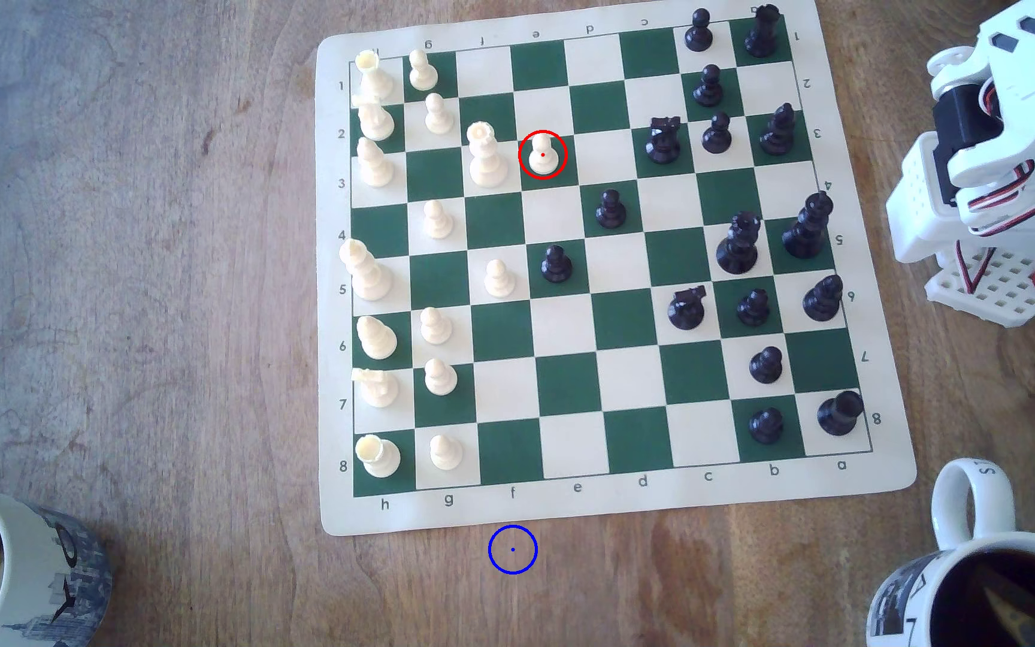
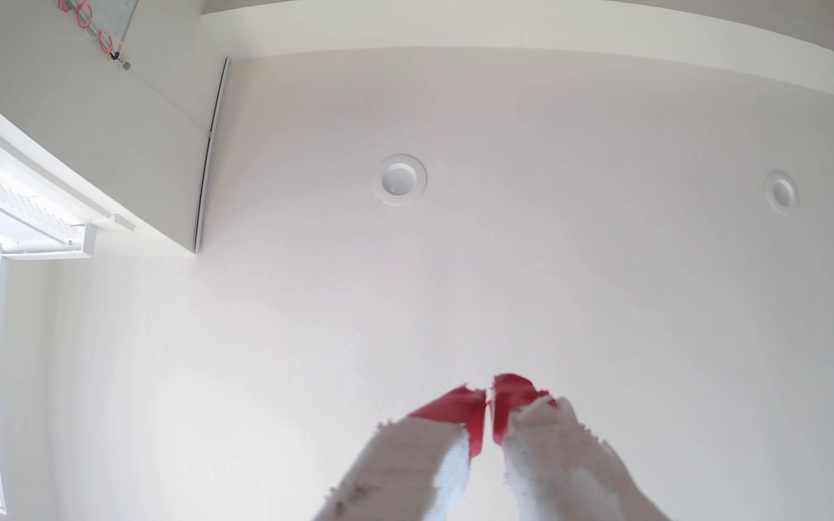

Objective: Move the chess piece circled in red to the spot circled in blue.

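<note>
The chess piece circled in red (image 1: 543, 155) is a small cream-white pawn standing upright on a green square of the chess mat (image 1: 618, 504), beside a taller cream crowned piece (image 1: 485, 155). The spot circled in blue (image 1: 512, 549) is bare brown wood just off the mat's near edge. The white arm (image 1: 1000, 162) is folded at the exterior view's right, well away from the pawn. In the wrist view the gripper (image 2: 488, 396) points up at the ceiling, its red-tipped fingertips (image 2: 460, 406) almost touching with nothing between them.
Cream pieces crowd the mat's left columns in the exterior view and black pieces its right. A black pawn (image 1: 556, 264) and a cream pawn (image 1: 498, 278) stand between the circled pawn and the blue ring. Mugs sit at the near-left (image 1: 11, 572) and near-right (image 1: 988, 578) corners.
</note>
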